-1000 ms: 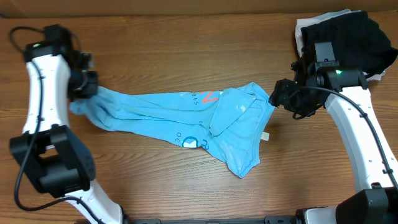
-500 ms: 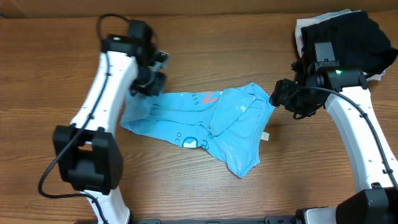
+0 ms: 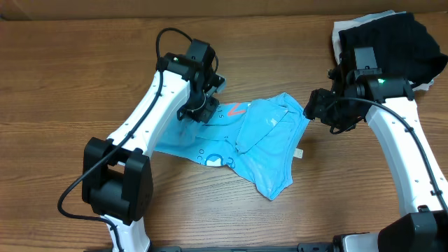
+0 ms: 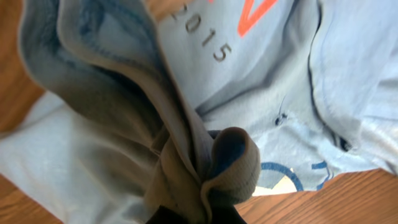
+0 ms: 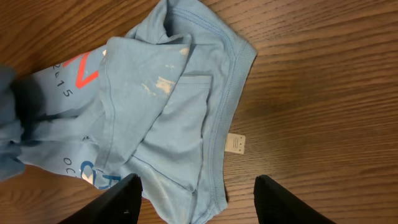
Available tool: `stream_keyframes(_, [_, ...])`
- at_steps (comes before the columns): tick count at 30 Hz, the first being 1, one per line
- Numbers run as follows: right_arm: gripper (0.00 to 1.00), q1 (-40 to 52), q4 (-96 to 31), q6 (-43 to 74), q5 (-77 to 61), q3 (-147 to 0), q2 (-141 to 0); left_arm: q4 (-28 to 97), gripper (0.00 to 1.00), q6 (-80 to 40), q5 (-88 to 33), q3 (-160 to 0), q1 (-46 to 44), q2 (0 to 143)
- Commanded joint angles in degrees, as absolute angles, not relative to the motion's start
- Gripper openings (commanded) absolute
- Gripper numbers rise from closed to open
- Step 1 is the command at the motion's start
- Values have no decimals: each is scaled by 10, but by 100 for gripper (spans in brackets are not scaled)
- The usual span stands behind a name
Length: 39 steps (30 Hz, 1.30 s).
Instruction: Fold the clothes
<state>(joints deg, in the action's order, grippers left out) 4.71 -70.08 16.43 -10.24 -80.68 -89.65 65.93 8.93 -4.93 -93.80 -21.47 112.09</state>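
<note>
The light sky-blue T-shirt lies crumpled in the middle of the table, with a red mark and "2015" print showing; it also shows in the right wrist view. My left gripper is shut on a bunched fold of the shirt and holds it over the shirt's left part. My right gripper is open and empty, hovering just right of the shirt's upper right edge.
A black folded garment lies on a white folded garment at the back right corner. A small white tag hangs off the shirt's hem. Bare wooden table surrounds the shirt.
My left gripper has carried the shirt's left end from the far left rightward over the shirt, folding it onto itself. The right arm has not moved.
</note>
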Motion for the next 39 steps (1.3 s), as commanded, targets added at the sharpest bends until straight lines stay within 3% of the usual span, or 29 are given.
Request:
stream_keyframes(1, [62, 49, -699, 161, -99, -816, -898, 654, 9, 81, -58, -920, -215, 1122])
stream_keyframes(4, [61, 49, -699, 161, -99, -813, -898, 649, 18, 81, -59, -909, -215, 1122])
stream_keyframes(9, [63, 49, -698, 161, -99, -812, -898, 641, 90, 81, -61, -907, -216, 1122])
stream_keyframes(10, [63, 49, -697, 162, -99, -809, -898, 637, 100, 81, -61, -907, -216, 1122])
stream_keyframes(18, [66, 49, -666, 163, -127, -737, -898, 647, 100, 70, -62, -970, -213, 1122])
stream_keyframes(28, [71, 49, -500, 169, -208, -562, -901, 745, 100, 71, -34, -1150, -213, 1122])
stream_keyframes(39, [72, 48, -357, 179, -215, -496, -986, 750, 100, 73, 6, -1159, -213, 1122])
